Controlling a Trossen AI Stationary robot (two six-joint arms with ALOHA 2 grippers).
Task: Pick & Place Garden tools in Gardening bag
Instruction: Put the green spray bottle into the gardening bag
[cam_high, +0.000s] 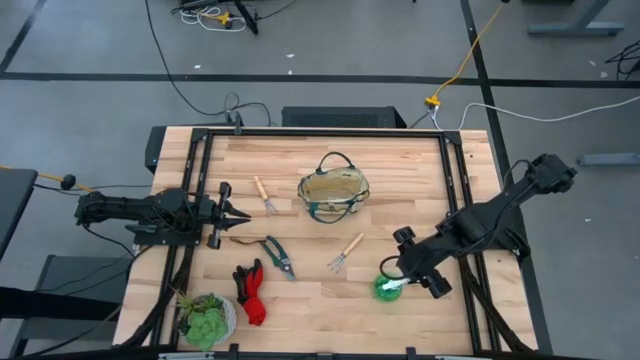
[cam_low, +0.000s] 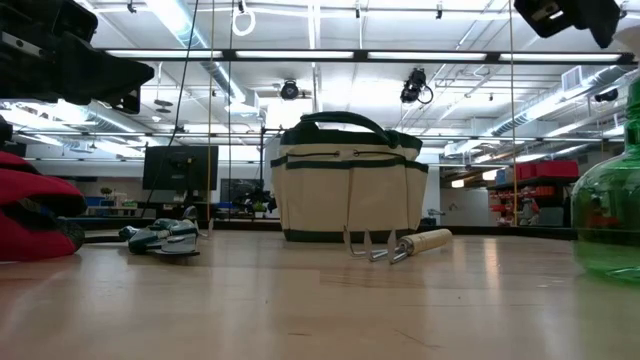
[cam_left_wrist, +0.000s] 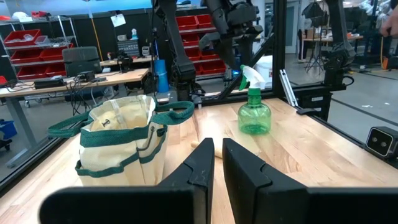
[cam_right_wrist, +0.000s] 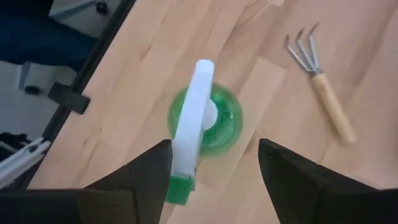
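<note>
A green spray bottle (cam_high: 388, 287) with a white trigger head (cam_right_wrist: 194, 112) stands upright on the table's near right. My right gripper (cam_right_wrist: 214, 149) hangs open above it, pointing steeply down, with a finger on either side of the head and clear of it. The tan gardening bag (cam_high: 334, 192) with green trim stands upright at the far middle. Lying flat are one hand fork (cam_high: 346, 253) near the bottle, another (cam_high: 264, 194) left of the bag, the pruning shears (cam_high: 277, 254) and the red-and-black gloves (cam_high: 250, 290). My left gripper (cam_high: 240, 213) waits level at the left, shut.
A leafy plant in a pale pot (cam_high: 205, 318) stands at the near left corner. Dark frame rails (cam_high: 455, 180) run along the table's left, right and far sides. A hand fork lies between the bottle and the bag (cam_left_wrist: 118, 137).
</note>
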